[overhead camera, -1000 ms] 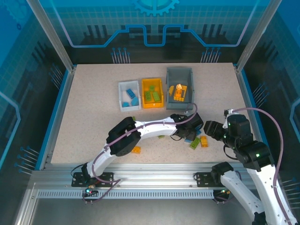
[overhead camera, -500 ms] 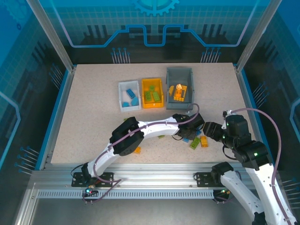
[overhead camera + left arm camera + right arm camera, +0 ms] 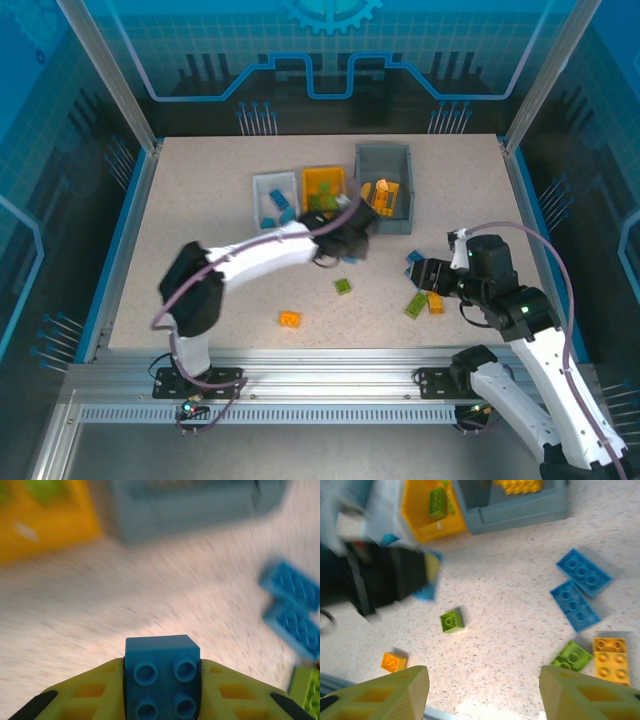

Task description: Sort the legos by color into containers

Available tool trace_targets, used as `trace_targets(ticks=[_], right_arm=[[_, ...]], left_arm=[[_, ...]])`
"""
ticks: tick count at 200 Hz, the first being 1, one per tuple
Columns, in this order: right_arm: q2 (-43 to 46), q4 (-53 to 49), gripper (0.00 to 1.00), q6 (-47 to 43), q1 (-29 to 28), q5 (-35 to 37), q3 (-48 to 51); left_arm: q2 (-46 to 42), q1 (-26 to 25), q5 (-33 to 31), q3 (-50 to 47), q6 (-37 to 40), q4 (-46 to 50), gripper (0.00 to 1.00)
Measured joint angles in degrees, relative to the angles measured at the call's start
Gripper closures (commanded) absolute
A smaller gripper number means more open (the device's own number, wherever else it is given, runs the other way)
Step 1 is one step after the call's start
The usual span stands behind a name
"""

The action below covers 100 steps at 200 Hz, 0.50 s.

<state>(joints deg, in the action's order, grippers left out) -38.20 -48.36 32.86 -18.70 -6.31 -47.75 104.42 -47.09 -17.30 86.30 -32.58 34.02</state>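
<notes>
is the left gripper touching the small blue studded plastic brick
Touching: left wrist view shows the left gripper clamped against both sides of the small blue studded plastic brick.

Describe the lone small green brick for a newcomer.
From the orange-yellow bin, come straight toward the near edge across bare tabletop. The small green brick lies alone there; the other loose green brick is longer and lies beside an orange one.

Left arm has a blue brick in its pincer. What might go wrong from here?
The blue brick sits clamped in the left pincer beside the orange bin, short of the white bin; releasing early would missort it. The open right pincer hovers close by, so the two might clash.
</notes>
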Motion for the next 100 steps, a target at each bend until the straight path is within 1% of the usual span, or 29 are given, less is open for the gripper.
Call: trace_targets(ticks=[13,23,34,51,74,100], right_arm=[[-2.14,2.08,0.38,-0.33,-2.43,-0.83,0.0],[-4.04,3.58,0.38,-0.57,-5.01,-0.66,-0.04],[-6.21,4.96,0.37,-0.59,-8.2,-0.24,-0.22],[-9.57,7.32,0.37,-0.57,-13.18,1.18,-0.37],[-12.96,9.01,0.37,-0.46,-17.62,3.15,-1.68],[-14.95,11.21,0.37,0.07,-20.87,5.46,-3.17]], left_arm=[[-3.69,6.67,-0.07,-0.92,1.46,-0.02,0.7],[-4.83,11.72,-0.07,-0.96,2.67,-0.04,0.7],[-4.48,17.05,-0.2,-0.48,3.96,0.13,0.7],[-1.53,23.12,-0.24,1.7,5.81,0.87,0.7],[5.05,27.91,0.24,7.52,7.61,2.49,0.7],[12.74,30.16,1.22,15.67,8.68,4.48,0.69]])
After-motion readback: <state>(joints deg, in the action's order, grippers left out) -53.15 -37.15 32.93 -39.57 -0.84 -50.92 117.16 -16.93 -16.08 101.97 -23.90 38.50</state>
